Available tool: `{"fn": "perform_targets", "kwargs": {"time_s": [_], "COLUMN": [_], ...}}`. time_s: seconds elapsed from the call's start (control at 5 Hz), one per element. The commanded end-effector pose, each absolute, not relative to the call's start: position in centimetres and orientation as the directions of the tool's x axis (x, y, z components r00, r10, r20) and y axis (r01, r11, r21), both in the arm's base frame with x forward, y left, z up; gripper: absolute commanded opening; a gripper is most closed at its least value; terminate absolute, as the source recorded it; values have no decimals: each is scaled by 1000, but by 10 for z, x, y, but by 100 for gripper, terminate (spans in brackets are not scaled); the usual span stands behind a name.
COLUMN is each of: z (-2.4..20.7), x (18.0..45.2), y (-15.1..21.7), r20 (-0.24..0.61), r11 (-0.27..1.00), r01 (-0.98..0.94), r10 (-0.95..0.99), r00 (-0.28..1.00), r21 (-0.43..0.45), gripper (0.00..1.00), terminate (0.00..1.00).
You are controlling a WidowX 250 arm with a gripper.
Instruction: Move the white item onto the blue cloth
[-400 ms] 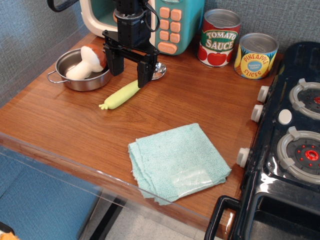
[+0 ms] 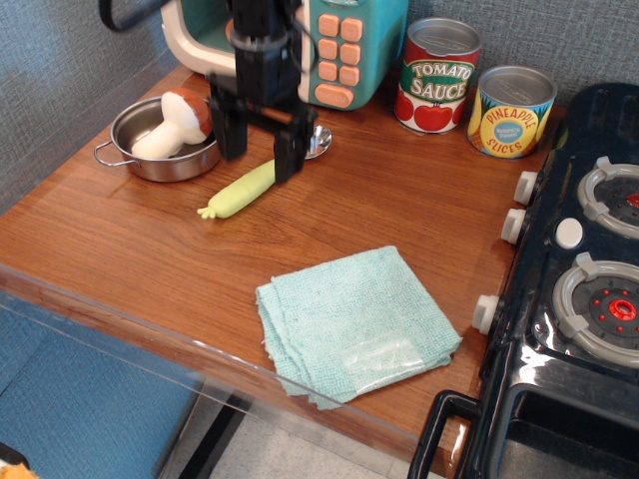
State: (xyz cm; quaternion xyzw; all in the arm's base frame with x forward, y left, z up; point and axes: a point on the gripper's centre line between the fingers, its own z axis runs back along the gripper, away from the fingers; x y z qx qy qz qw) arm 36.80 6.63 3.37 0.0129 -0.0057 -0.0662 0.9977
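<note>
wood counter (image 2: 150, 239) with a grey fabric wall behind, toy stove (image 2: 579, 279) at 3 o'clock, teal toy microwave (image 2: 344, 50) at 12. white item (image 2: 170, 125), a plush mushroom, lies on its side in the metal pan (image 2: 165, 160) at 10 o'clock, white stem toward the pan's left, brown cap at the right rim. gripper (image 2: 260, 145) hangs just right of the pan, over the head end of the green-handled spoon (image 2: 240, 190), fingers spread wide, nothing between them, not touching the mushroom as far as i can tell. blue cloth (image 2: 354, 324) sits folded at 5 o'clock, well apart from the pan. tomato sauce can (image 2: 436, 75) and pineapple can (image 2: 511, 110) at 1 o'clock.

handling guess: plush looks light, soft, squashy, not fragile, unlikely to slip. best hold probably across the thick stem near the cap, jaws closing well in. pan wall may crowd the fingers, and the pan could shift.
</note>
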Motion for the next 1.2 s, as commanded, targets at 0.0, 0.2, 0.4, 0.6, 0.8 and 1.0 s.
{"fn": "perform_targets", "kwargs": {"time_s": [0.0,0.2,0.4,0.6,0.8,1.0], "z": [94,121,127,121,113,100], "x": [412,417,417,413,407,402], "y": [116,126,149,169,176,179], "r20": [163,232,242,198,172,139], "r11": [999,998,996,991,988,983], "r01": [-38,-47,-89,-135,-149,-176], "r10": [37,53,93,130,141,168], "r00": [986,971,966,971,975,976], "r21": [4,-32,-30,9,34,50], "gripper": [100,100,100,100,100,100], "terminate": [0,0,0,0,0,0]}}
